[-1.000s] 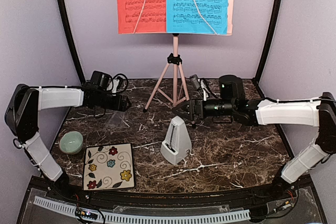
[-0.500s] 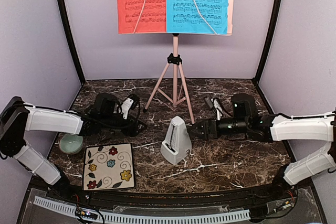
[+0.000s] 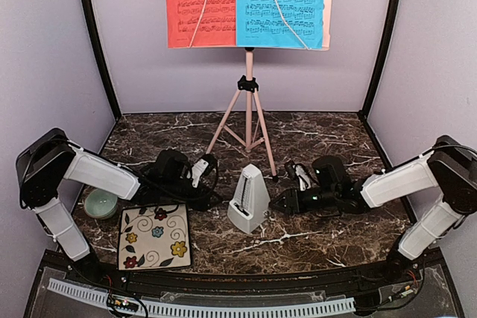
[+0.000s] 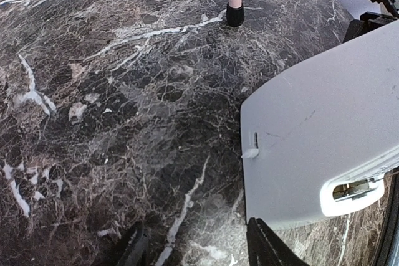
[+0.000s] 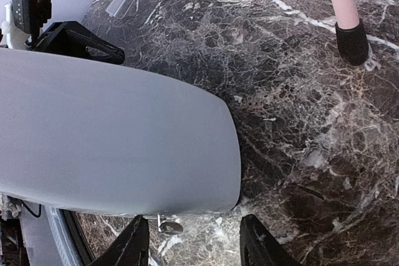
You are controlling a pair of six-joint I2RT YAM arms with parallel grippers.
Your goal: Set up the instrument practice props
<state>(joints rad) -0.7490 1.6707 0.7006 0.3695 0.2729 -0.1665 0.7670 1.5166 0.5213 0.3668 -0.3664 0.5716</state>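
The pale pink music stand (image 3: 248,102) is upright at the back of the table, with the red sheet (image 3: 200,4) and the blue sheet (image 3: 282,4) side by side on its desk. In front of it stands the white metronome (image 3: 250,199). My left gripper (image 3: 216,197) sits low just left of it, and my right gripper (image 3: 277,202) is low just right of it. In the left wrist view the metronome (image 4: 324,135) fills the right side; the left gripper (image 4: 199,250) is open over bare marble. The right gripper (image 5: 193,244) is open too, with the metronome (image 5: 112,141) just ahead of its tips.
A pale green bowl (image 3: 100,202) and a floral tile (image 3: 155,235) lie at the front left. A tripod foot (image 4: 234,15) rests close behind the metronome; the right wrist view also shows a tripod foot (image 5: 352,42). Purple walls enclose the table.
Both arms have dropped and moved forward, the left one also inward, closing on the metronome from either side. Both sets of jaws have narrowed. The stand, sheets and metronome have not moved.
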